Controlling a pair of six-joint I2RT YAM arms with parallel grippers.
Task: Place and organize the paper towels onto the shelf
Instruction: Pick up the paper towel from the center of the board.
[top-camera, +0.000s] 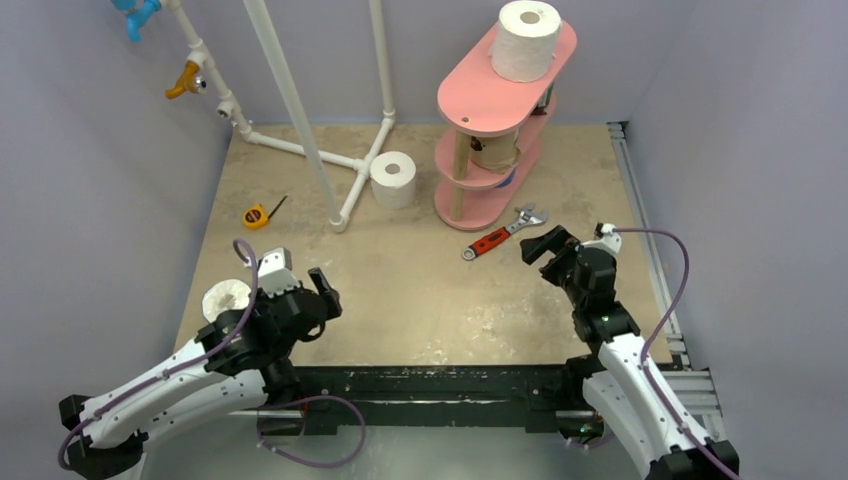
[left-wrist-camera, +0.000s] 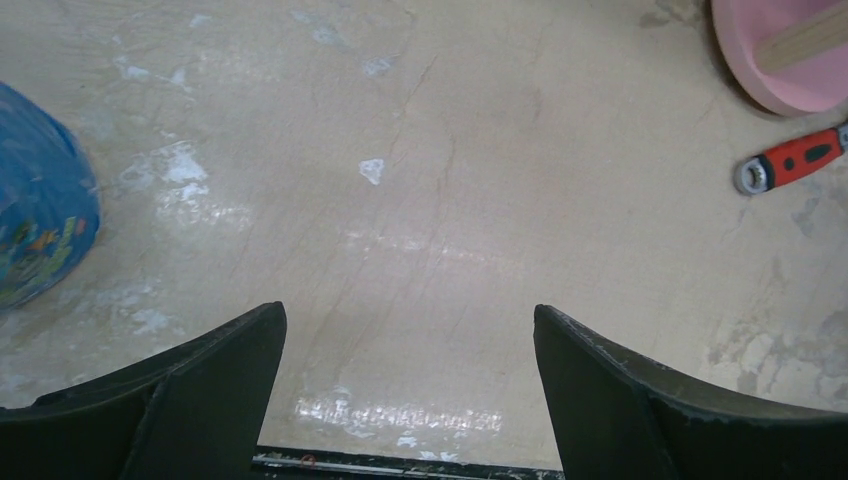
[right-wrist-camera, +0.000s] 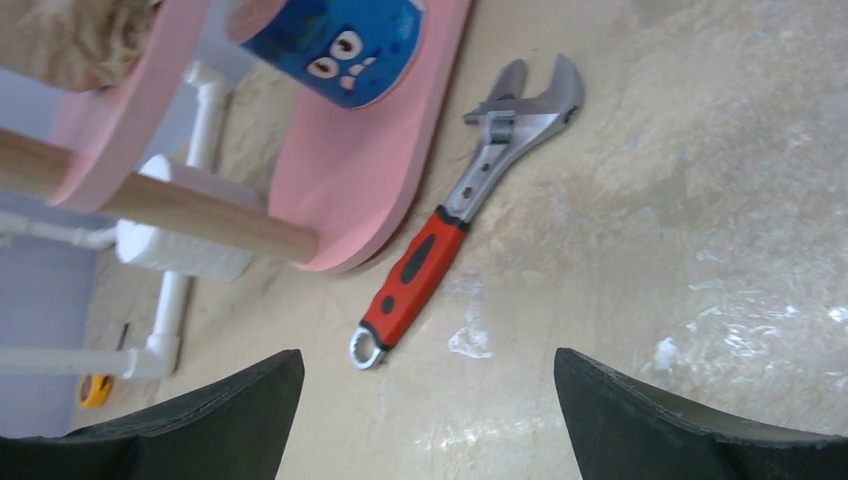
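The pink shelf (top-camera: 470, 108) stands at the back right. A white paper towel roll (top-camera: 527, 40) sits on its top board and a tan roll (top-camera: 492, 150) on the middle board. A blue-wrapped roll (right-wrist-camera: 340, 40) rests on the bottom board (right-wrist-camera: 370, 150). Another white roll (top-camera: 394, 180) stands on the table left of the shelf. A blue-wrapped roll (left-wrist-camera: 40, 220) stands at the near left, just left of my left gripper (top-camera: 322, 305), which is open and holds nothing (left-wrist-camera: 410, 330). My right gripper (top-camera: 545, 250) is open and empty over the table near the shelf's foot (right-wrist-camera: 428, 370).
A red-handled wrench (top-camera: 503, 233) lies between the shelf and my right gripper. A yellow tape measure (top-camera: 256, 215) lies at the left. A white pipe frame (top-camera: 300, 110) rises at the back, its foot beside the loose white roll. Grey walls enclose the table.
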